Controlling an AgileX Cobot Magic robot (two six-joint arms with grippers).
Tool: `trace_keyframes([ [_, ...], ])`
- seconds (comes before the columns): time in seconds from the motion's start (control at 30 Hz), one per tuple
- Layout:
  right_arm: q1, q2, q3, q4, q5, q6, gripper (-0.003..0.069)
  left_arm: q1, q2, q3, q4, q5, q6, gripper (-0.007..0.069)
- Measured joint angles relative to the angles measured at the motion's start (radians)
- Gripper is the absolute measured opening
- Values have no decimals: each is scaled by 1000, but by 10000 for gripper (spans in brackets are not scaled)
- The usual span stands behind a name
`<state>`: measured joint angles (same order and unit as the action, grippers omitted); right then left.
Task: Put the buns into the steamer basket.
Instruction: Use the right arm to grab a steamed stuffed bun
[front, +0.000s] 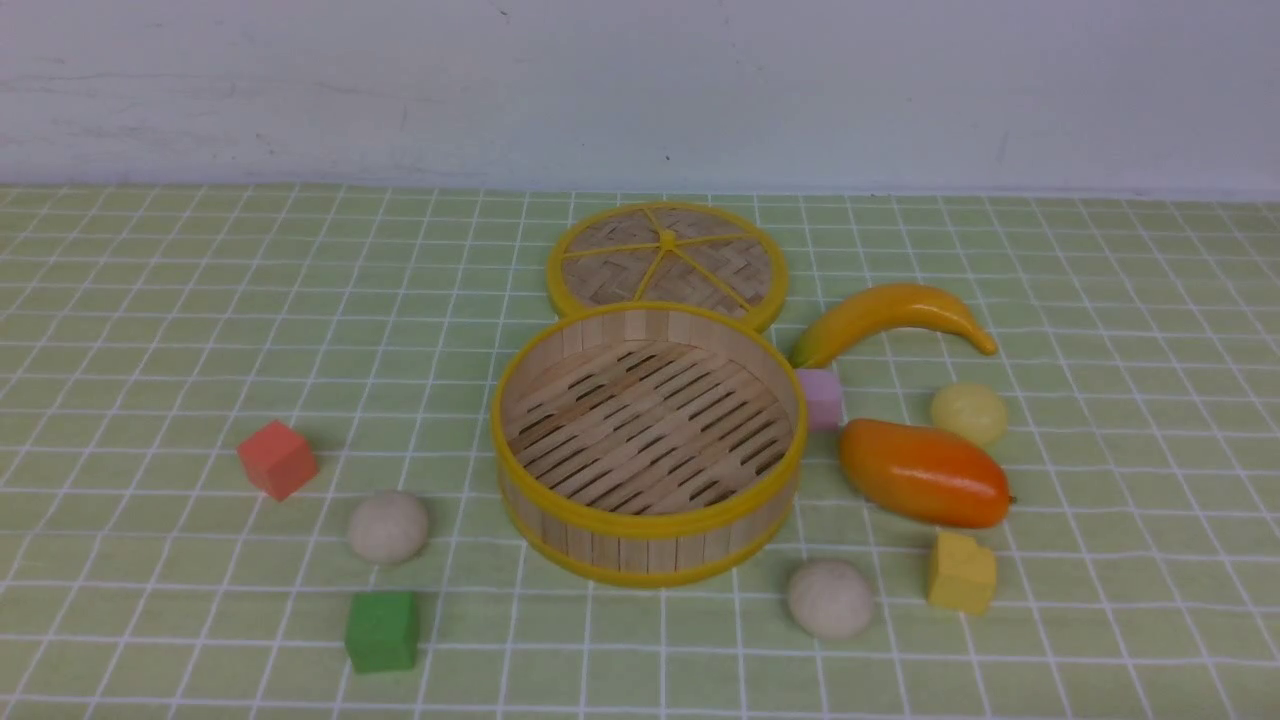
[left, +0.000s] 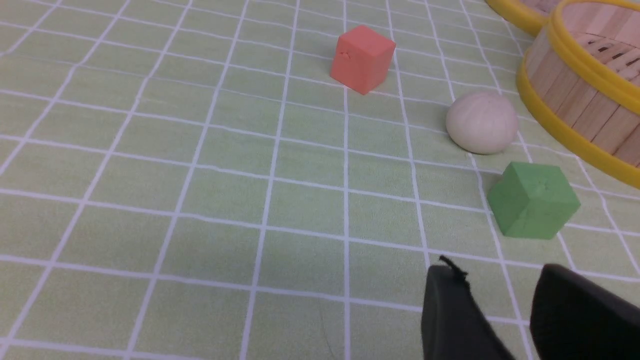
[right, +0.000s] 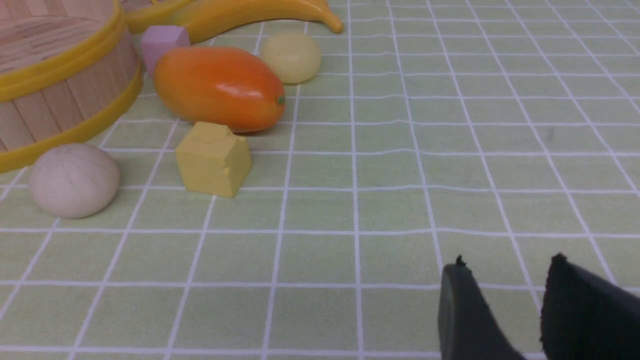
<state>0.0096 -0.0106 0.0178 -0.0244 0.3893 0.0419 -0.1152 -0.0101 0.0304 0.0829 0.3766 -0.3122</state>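
Left pincer and right pincer each stood parted, gripping nothing. Only their dark tips showed, so I could judge the gap only roughly. On the surface, the steamer basket stood in the middle. One beige bun lay to its left, between the red cube and the green cube. A second beige bun sat near its front right, and the pale yellow bun rested just beyond the mango.
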Motion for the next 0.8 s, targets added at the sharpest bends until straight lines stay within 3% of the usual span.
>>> trace_keyframes([
  [0.8,0,0,4,-38,-29,0,241,0,0,0,2,-53,0,238],
])
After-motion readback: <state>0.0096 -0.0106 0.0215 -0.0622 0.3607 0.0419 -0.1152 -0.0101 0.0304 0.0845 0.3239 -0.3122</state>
